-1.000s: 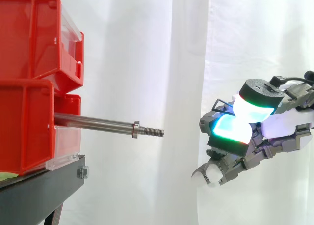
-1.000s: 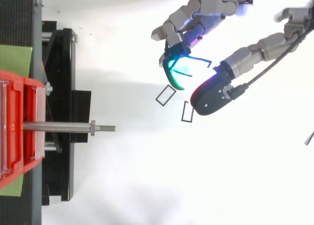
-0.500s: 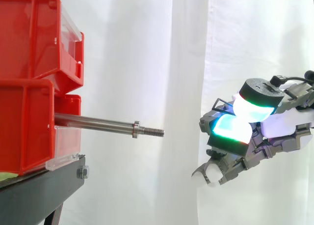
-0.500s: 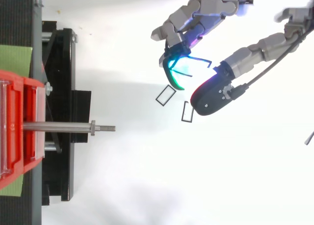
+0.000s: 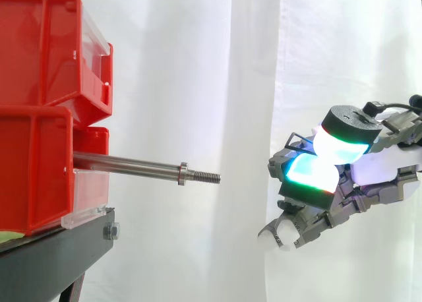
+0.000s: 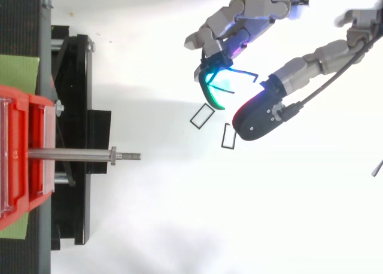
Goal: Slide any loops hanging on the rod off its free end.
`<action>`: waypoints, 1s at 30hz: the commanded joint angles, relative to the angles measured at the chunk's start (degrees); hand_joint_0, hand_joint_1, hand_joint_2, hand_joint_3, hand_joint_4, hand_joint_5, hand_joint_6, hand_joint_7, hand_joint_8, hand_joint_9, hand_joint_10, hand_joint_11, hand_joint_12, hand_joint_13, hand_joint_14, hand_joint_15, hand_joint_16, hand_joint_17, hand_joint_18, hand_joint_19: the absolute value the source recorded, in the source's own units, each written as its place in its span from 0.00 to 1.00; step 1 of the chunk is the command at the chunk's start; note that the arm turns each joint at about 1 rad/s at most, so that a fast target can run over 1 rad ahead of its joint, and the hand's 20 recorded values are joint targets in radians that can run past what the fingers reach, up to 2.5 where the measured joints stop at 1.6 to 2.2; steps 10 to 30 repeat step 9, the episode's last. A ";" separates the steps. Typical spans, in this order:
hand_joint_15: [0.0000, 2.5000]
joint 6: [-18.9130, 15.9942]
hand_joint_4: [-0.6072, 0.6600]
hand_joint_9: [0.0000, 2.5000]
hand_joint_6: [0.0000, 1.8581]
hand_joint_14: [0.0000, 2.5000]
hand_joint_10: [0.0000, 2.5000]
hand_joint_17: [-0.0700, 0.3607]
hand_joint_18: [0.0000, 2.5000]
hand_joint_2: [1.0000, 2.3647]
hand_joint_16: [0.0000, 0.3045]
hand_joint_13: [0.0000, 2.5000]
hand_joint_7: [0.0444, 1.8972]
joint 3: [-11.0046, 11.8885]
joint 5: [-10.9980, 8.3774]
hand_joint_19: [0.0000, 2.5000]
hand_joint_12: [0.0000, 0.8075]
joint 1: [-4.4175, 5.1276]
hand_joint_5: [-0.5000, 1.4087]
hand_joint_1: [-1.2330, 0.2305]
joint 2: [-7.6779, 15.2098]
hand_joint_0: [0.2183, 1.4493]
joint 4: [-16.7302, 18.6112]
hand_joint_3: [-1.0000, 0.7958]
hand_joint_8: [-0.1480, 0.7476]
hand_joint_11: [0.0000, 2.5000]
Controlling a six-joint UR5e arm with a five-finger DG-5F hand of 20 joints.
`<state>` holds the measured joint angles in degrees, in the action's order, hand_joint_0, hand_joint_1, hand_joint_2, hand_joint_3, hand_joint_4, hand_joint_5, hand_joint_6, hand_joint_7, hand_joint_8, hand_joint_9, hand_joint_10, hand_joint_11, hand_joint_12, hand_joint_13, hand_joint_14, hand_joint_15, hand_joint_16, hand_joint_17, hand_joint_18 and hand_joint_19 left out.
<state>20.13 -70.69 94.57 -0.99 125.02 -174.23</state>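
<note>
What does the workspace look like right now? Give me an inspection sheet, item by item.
Surface: black stand carrying stacked red bins.
Job's things: rod sticks out level from the lower bin; it is bare, with no loops on it.
Clutter: green sheet under the bins.
Hand: hand partly closed, fingers bent toward each other, out beyond the rod's free end and apart from it.
Cables: black cable running to the hand.
Surroundings: white curtain behind.
</note>
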 commanded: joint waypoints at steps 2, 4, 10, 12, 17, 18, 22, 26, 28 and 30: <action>0.00 0.00 0.62 0.28 0.45 0.00 0.00 0.38 0.08 0.01 0.14 0.15 0.71 0.03 0.00 0.00 0.33 0.03 0.14 0.42 0.04 0.35 0.04 0.37 0.49 0.03; 0.00 0.00 0.62 0.28 0.45 0.00 0.00 0.38 0.08 0.01 0.14 0.15 0.71 0.03 0.00 0.00 0.32 0.03 0.14 0.42 -0.04 0.35 -0.05 0.37 0.49 0.03; 0.00 0.00 0.63 0.28 0.45 0.00 0.00 0.38 0.08 0.01 0.14 0.15 0.71 0.03 0.00 0.00 0.32 0.03 0.14 0.42 -0.04 0.35 0.04 0.37 0.50 0.03; 0.00 0.00 0.63 0.28 0.45 0.00 0.00 0.38 0.08 0.01 0.14 0.15 0.71 0.03 0.00 0.00 0.32 0.03 0.14 0.42 -0.04 0.35 0.04 0.37 0.50 0.03; 0.00 0.00 0.63 0.28 0.45 0.00 0.00 0.38 0.08 0.01 0.14 0.15 0.71 0.03 0.00 0.00 0.32 0.03 0.14 0.42 -0.04 0.35 0.04 0.37 0.50 0.03; 0.00 0.00 0.63 0.28 0.45 0.00 0.00 0.38 0.08 0.01 0.14 0.15 0.71 0.03 0.00 0.00 0.32 0.03 0.14 0.42 -0.04 0.35 0.04 0.37 0.50 0.03; 0.00 0.00 0.63 0.28 0.45 0.00 0.00 0.38 0.08 0.01 0.14 0.15 0.71 0.03 0.00 0.00 0.32 0.03 0.14 0.42 -0.04 0.35 0.04 0.37 0.50 0.03; 0.00 0.00 0.63 0.28 0.45 0.00 0.00 0.38 0.08 0.01 0.14 0.15 0.71 0.03 0.00 0.00 0.32 0.03 0.14 0.42 -0.04 0.35 0.04 0.37 0.50 0.03; 0.00 0.00 0.63 0.28 0.45 0.00 0.00 0.38 0.08 0.01 0.14 0.15 0.71 0.03 0.00 0.00 0.32 0.03 0.14 0.42 -0.04 0.35 0.04 0.37 0.50 0.03; 0.00 0.00 0.63 0.28 0.45 0.00 0.00 0.38 0.08 0.01 0.14 0.15 0.71 0.03 0.00 0.00 0.32 0.03 0.14 0.42 -0.04 0.35 0.04 0.37 0.50 0.03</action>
